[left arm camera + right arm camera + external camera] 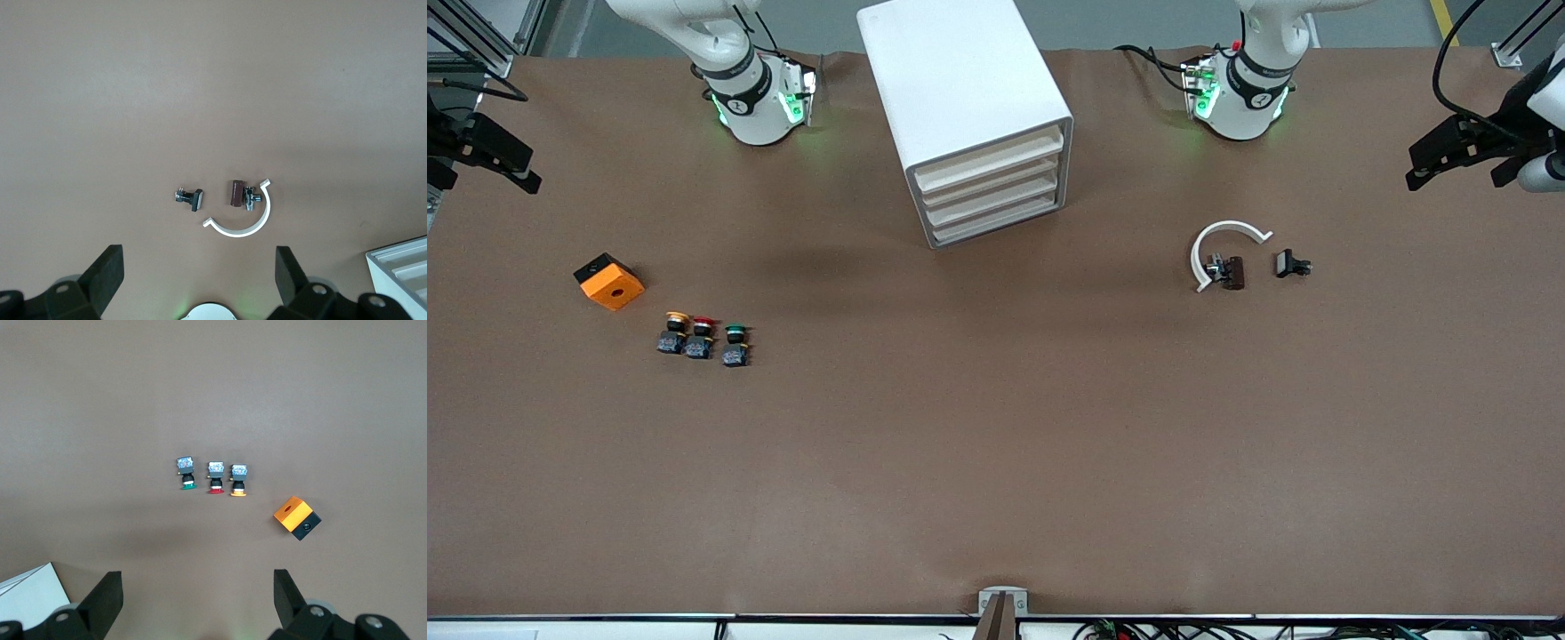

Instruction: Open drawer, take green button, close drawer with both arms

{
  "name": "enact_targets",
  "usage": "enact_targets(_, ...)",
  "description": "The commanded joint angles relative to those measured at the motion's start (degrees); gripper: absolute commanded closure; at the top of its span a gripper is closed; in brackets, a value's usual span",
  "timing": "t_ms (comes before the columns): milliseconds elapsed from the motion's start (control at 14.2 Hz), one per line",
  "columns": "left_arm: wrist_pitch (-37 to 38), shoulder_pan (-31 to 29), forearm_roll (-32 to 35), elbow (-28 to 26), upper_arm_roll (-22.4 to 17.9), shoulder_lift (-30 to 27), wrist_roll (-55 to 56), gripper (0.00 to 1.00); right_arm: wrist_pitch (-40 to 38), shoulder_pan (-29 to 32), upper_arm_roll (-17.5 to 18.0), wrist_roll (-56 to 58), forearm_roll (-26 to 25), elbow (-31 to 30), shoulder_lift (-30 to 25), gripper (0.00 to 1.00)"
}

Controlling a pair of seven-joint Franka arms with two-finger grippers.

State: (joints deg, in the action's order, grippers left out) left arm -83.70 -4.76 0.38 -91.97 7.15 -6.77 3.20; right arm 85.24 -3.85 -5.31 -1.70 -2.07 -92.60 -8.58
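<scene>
Left gripper [200,280] hangs w/ fingers spread wide over the white clip [243,217] and small parts; right gripper [198,600], equally wide, is up over the green button [735,345] (beside red and yellow ones). All cabinet [960,98] drawers, incl. the lower drawer [996,222], look shut, probably fully.

The drawer [996,210], seemingly shut, faces the front camera; the green-capped button [735,345] lies toward the right arm's table end.

Cabinet [969,116] between both arm bases; three buttons [701,340] in a row beside a box [608,281].
</scene>
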Motion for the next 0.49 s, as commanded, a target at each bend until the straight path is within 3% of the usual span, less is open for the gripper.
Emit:
enact_targets(0, 1.2, -0.2, -0.6, 1.7, 0.3, 0.2, -0.6, 0.00, -1.1, 0.9, 0.3, 0.6, 0.9, 1.7, 0.8, 0.00)
enact_targets(424, 2.2, -0.2, -0.1, 2.5, 0.3, 0.7, -0.5, 0.00, -1.1, 0.9, 0.3, 0.7, 0.9, 1.7, 0.8, 0.00)
